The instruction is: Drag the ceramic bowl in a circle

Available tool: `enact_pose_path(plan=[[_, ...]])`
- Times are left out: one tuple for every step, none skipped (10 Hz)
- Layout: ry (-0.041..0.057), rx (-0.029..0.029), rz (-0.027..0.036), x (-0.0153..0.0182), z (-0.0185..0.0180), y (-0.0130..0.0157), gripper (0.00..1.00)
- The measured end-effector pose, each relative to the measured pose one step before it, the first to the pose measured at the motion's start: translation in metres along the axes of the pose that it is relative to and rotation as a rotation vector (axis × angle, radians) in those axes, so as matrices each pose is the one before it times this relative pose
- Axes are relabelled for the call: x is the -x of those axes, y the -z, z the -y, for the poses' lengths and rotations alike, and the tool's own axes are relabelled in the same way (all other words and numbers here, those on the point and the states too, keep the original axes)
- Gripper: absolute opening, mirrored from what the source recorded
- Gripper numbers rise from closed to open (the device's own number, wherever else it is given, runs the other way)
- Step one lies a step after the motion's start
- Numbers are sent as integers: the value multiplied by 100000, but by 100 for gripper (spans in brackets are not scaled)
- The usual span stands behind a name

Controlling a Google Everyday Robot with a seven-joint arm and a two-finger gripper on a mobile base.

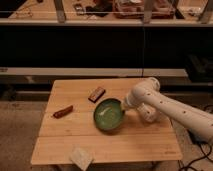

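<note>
The ceramic bowl (108, 115) is round, shallow, glossy green with a darker rim and pale marks inside. It rests on the wooden table (70, 145), just right of the middle. My white arm reaches in from the lower right, and its gripper (124, 106) sits at the bowl's right rim, touching it. The arm's bulky wrist hides the fingertips.
A brown rectangular bar (97, 93) lies behind the bowl to the left. A reddish-brown long item (63, 111) lies at the left. A pale square packet (81, 158) sits near the front edge. Dark shelving stands behind the table.
</note>
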Motion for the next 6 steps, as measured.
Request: enact_pose_path(plan=[[-4702, 731, -515, 860, -2092, 529, 0], [-2225, 390, -93, 629, -890, 327, 0], [-2610, 463, 35, 994, -1035, 347, 0], [-2736, 866, 224, 1487, -1255, 443, 0], [-1549, 526, 316, 1180, -708, 293, 0], [-1382, 492, 579, 1403, -532, 232, 0]])
